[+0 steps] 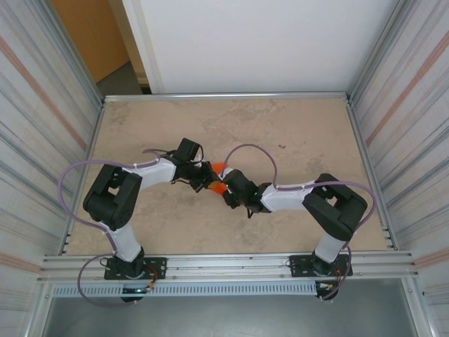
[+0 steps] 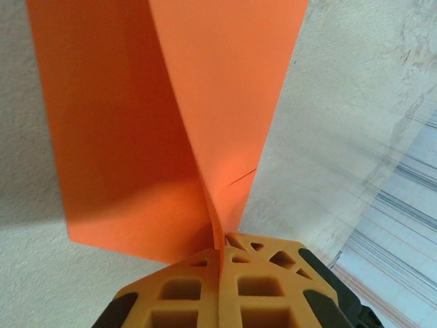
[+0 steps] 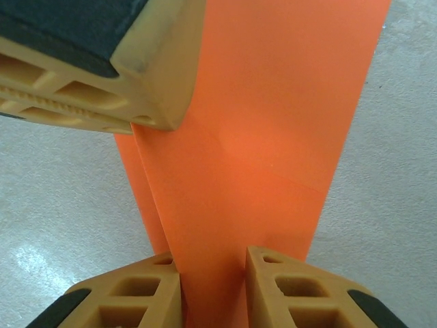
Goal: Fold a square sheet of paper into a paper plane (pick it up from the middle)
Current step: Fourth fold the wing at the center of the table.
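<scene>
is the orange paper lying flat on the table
No, the left end effector pinches the square sheet of paper at a crease, two layers splaying apart.

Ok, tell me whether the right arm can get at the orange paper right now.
Probably yes: the right claw straddles the orange paper, jaws apart, nothing else between. The left claw pinches the same sheet nearby.

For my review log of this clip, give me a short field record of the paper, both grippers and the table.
paper: orange sheet, folded into layers, held over the table
left gripper: shut on the orange sheet at its fold
right gripper: jaws apart, orange sheet running between them
position: both grippers meet mid-table
plane: not yet a finished dart
</scene>
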